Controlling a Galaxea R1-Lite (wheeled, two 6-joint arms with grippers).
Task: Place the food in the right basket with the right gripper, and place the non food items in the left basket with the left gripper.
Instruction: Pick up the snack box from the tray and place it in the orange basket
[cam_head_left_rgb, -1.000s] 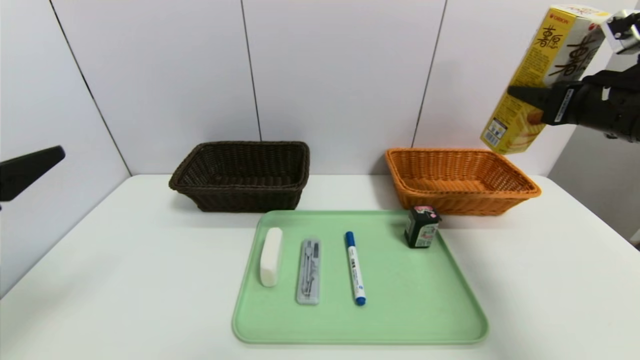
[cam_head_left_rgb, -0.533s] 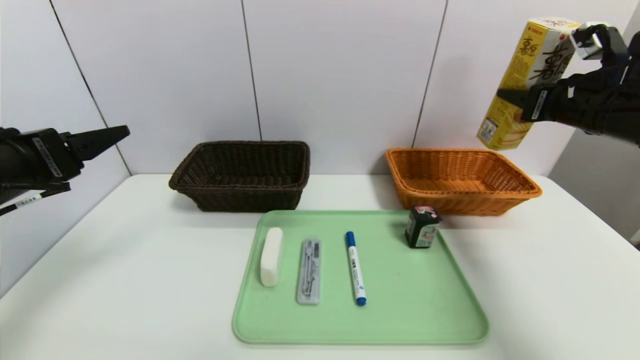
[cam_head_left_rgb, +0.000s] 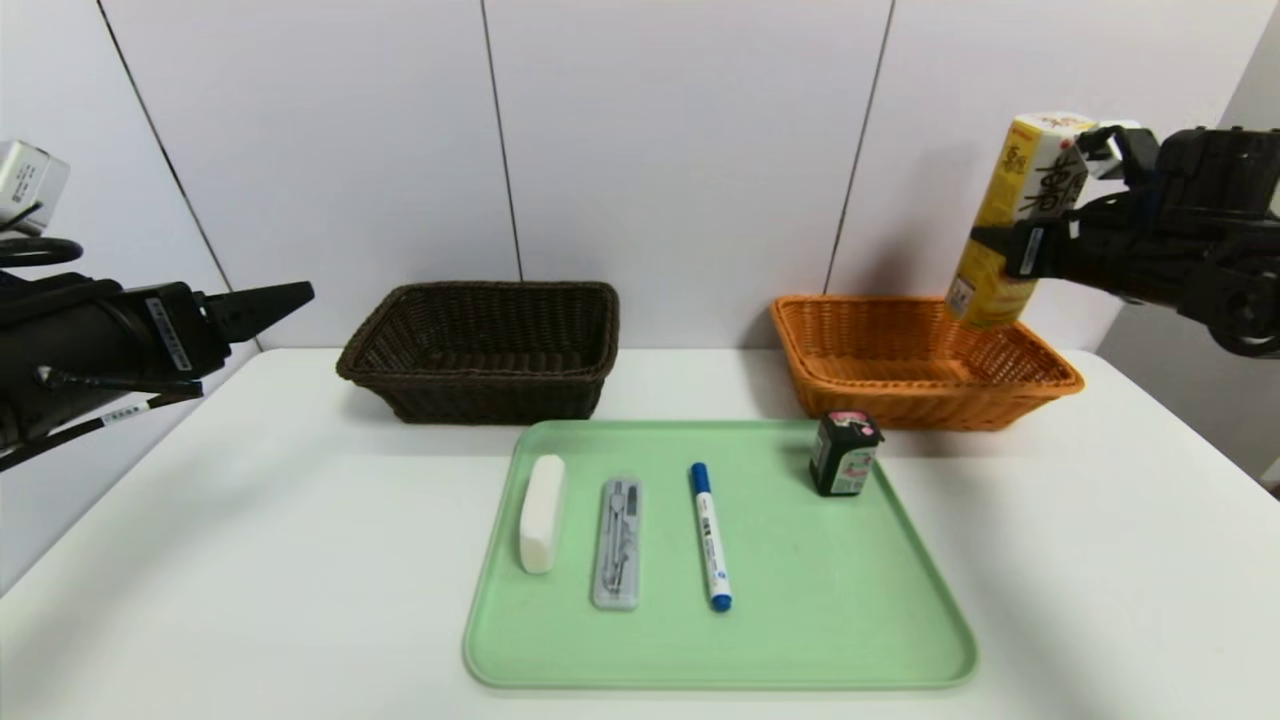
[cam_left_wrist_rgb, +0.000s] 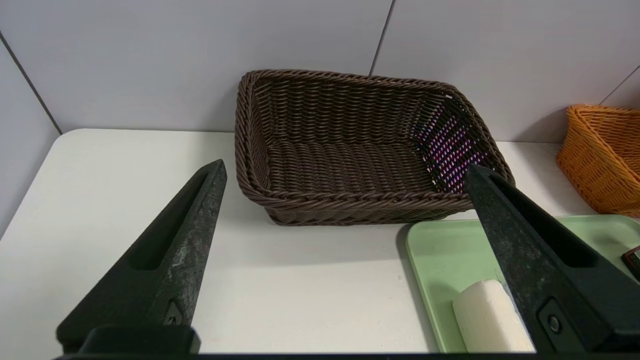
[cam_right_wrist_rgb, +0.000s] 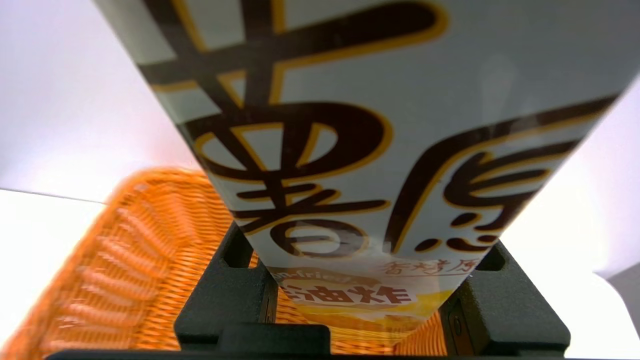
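Observation:
My right gripper (cam_head_left_rgb: 1000, 250) is shut on the tall yellow carton (cam_head_left_rgb: 1022, 200) and holds it nearly upright in the air over the back right part of the orange-tan basket (cam_head_left_rgb: 900, 405). The right wrist view shows the carton (cam_right_wrist_rgb: 360, 150) clamped between both fingers, with that basket (cam_right_wrist_rgb: 125, 260) below. My left gripper (cam_head_left_rgb: 275, 300) hangs open and empty at the far left, facing the dark brown basket (cam_left_wrist_rgb: 350, 200). On the green tray (cam_head_left_rgb: 830, 620) lie the white block (cam_head_left_rgb: 541, 512), the clear case (cam_head_left_rgb: 617, 542), the blue-capped marker (cam_head_left_rgb: 710, 535) and the black packet (cam_head_left_rgb: 843, 453).
Both baskets stand against the back wall, with the dark brown basket (cam_head_left_rgb: 480, 395) left of the orange one. The tray sits at the middle front of the white table (cam_head_left_rgb: 250, 560). In the left wrist view the white block (cam_left_wrist_rgb: 490, 315) lies near the tray's corner.
The right gripper has carried the carton down and away, over the orange basket. The left arm has swung in from the left edge toward the brown basket.

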